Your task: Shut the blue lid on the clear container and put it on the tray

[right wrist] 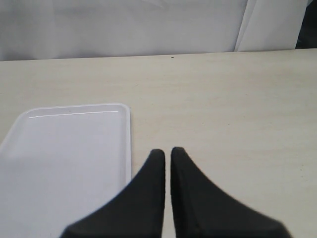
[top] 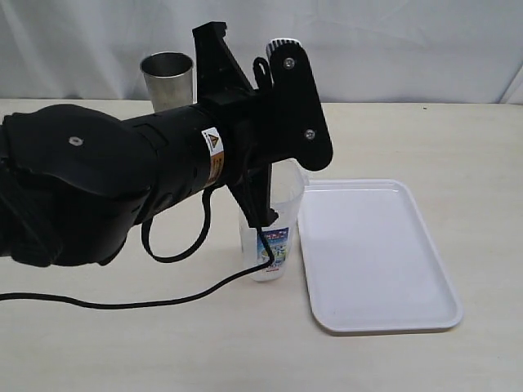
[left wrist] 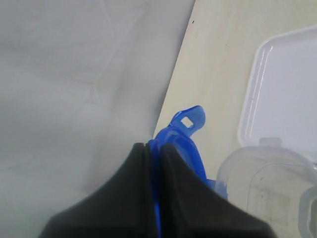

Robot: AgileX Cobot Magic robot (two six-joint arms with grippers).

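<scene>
I'm pinching the round-octagonal blue plastic lid (left wrist: 190, 124) in my left gripper (left wrist: 151, 145), close by the open top of the tall clear plastic container (top: 286, 204) standing just beside the flat white rectangular tray (top: 376, 253). My right gripper (right wrist: 167, 151) is sitting pressed together, empty.

Above the tall clear plastic canister (top: 276, 241): blocked by the bulky black left arm (top: 122, 180) and its wrist bracket, spanning the left half and centre of the exterior view. Just beside the canister's open mouth: crowded by the blue plastic snap-flap lid (left wrist: 184, 131), pinched on edge in the left gripper (left wrist: 152, 148). In front: black cable (top: 163, 304) trailing across the beige tabletop (top: 458, 139) (in the way of low passes). Behind left: tapered steel cup (top: 167, 77), well apart. Right side: open; flat white rectangular tray (top: 376, 253) just beside the canister, nothing on it. Ahead of the closed right gripper (right wrist: 166, 151): bare tabletop up to the white curtain (right wrist: 124, 25).
</scene>
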